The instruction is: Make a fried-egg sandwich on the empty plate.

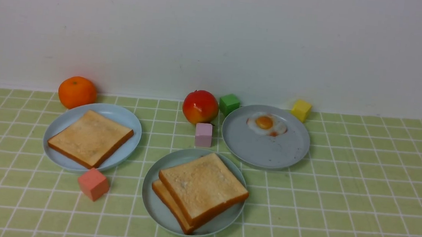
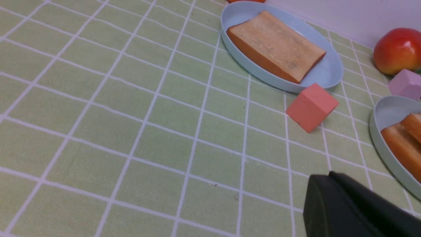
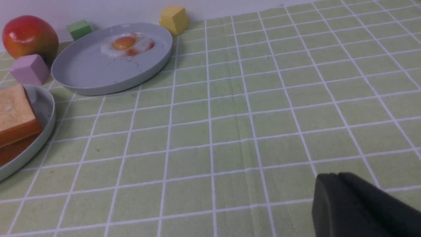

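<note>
In the front view neither gripper showed. On a worktop with a green, white-gridded cloth (image 1: 339, 221) sat three round plates: one pale green (image 1: 157, 213), bearing two stacked square golden-brown toast slices (image 1: 203, 184); one light blue (image 1: 132, 127), bearing a single toast slice (image 1: 89, 138); one grey (image 1: 261, 153), bearing one flat white fried egg with orange yolk (image 1: 266, 124). Around them were four cubes, coral (image 1: 93, 184), pink (image 1: 203, 134), green (image 1: 229, 104) and yellow (image 1: 301, 110), plus one orange fruit (image 1: 77, 92) and one red-yellow fruit (image 1: 200, 107).

In the left wrist view the dark left gripper (image 2: 334, 174) was clenched on nothing, partly cut off, as were the orange fruit and green plate.

In the right wrist view the dark right gripper (image 3: 342, 174) held nothing; its opening could not be told. The frame cut off the stacked toast.
</note>
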Controlling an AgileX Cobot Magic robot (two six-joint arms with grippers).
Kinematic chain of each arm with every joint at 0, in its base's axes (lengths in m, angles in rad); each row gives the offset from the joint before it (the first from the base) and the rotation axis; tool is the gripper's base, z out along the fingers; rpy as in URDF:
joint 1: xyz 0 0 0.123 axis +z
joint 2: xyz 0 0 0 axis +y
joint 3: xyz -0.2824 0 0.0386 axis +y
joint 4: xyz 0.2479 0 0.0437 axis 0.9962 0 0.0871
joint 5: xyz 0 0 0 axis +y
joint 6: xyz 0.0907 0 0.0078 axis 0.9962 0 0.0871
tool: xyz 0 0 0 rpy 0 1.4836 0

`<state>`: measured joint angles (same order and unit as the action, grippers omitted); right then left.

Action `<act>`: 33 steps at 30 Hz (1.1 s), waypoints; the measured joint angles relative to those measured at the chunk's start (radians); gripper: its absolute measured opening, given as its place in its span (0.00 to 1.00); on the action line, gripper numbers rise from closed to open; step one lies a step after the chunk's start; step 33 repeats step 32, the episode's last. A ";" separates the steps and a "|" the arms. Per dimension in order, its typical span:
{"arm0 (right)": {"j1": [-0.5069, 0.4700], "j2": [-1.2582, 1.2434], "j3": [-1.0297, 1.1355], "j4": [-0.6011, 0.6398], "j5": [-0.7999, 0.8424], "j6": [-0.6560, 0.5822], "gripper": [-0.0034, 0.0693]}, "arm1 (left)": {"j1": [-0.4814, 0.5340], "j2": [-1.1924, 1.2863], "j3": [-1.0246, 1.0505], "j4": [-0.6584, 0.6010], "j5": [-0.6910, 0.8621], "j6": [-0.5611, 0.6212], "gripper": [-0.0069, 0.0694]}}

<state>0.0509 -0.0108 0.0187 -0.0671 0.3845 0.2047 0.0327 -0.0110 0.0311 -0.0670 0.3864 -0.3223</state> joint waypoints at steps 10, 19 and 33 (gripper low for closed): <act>0.000 0.000 0.000 0.000 0.000 0.000 0.09 | 0.000 0.000 0.000 -0.001 0.000 0.000 0.09; 0.000 0.000 0.000 0.000 0.000 0.000 0.09 | 0.000 0.000 0.000 -0.001 0.000 0.000 0.10; 0.000 0.000 0.000 0.000 0.001 0.000 0.10 | 0.000 0.000 0.000 -0.001 0.000 0.000 0.12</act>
